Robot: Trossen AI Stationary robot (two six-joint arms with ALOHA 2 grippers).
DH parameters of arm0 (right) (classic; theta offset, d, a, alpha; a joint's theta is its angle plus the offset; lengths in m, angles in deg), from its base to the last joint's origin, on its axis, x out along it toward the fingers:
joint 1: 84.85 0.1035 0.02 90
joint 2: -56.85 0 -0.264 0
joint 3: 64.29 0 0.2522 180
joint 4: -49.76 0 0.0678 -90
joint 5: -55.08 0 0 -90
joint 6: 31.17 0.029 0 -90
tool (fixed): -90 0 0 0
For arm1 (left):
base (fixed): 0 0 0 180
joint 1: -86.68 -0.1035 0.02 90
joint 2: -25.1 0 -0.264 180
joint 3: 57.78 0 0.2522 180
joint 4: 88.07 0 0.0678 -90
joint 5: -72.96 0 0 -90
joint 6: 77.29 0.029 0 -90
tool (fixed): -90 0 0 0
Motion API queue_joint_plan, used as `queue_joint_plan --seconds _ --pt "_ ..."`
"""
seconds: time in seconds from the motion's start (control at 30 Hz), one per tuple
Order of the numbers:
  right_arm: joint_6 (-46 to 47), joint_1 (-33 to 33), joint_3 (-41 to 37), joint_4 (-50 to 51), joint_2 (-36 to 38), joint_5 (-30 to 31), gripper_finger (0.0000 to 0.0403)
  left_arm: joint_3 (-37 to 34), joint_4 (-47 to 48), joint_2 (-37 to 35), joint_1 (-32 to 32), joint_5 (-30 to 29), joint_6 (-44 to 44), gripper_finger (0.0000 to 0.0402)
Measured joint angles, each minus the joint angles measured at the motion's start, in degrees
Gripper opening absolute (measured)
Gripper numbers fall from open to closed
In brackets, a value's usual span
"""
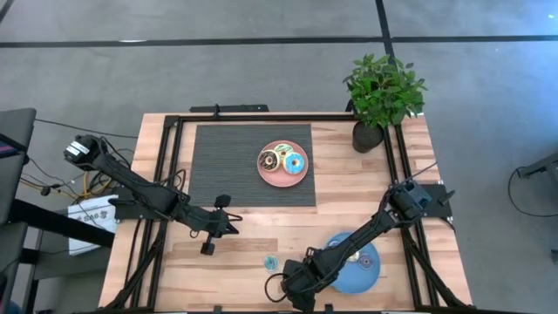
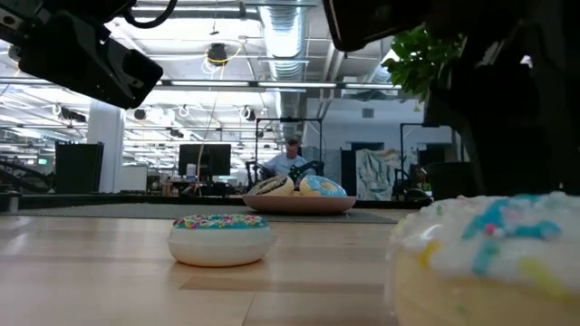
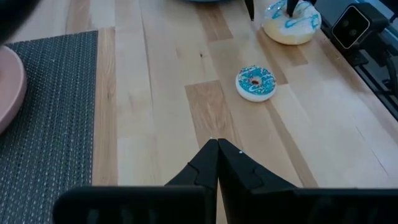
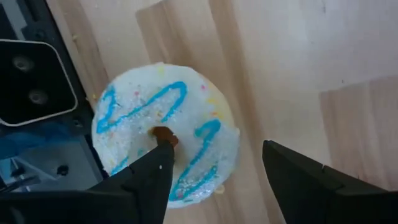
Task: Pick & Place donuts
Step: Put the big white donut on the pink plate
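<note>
A white donut with blue stripes (image 4: 165,146) lies flat on the wood by the table's near edge. My right gripper (image 4: 217,165) is open and points down over it, with one finger (image 4: 152,171) at the hole and the other (image 4: 292,171) outside the rim. It also shows in the left wrist view, where dark fingers stand over the white donut (image 3: 291,25). A small donut iced blue (image 1: 271,262) lies on the wood just to its left. My left gripper (image 3: 217,149) is shut and holds nothing, above the wood near the mat's front edge. My right gripper comes from above, pointing down, astride one side of the white donut's ring (image 4: 205,155). One fingertip is at the hole (image 4: 163,135) and the other stands clear beyond the outer rim. Whether the inner finger touches the donut I cannot tell.
A pink plate (image 1: 302,177) with three donuts sits on the dark mat (image 1: 227,166) at the table's middle. A blue plate (image 1: 366,266) lies at the near right and a potted plant (image 1: 384,92) at the far right. A small camera housing (image 4: 28,81) stands right beside the white donut.
</note>
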Motion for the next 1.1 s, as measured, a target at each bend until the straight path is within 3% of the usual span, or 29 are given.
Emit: queue_joint_plan --seconds 0.57,1.1 --pt "-4.47 0.24 0.02 -1.37 0.00 -1.45 0.0214 0.00 -0.07 0.00 0.02 0.07 0.10 0.0000" --pt "-4.43 0.24 0.02 -1.48 0.00 -1.31 0.0103 0.00 -0.05 0.00 0.02 0.11 1.15 0.0000"
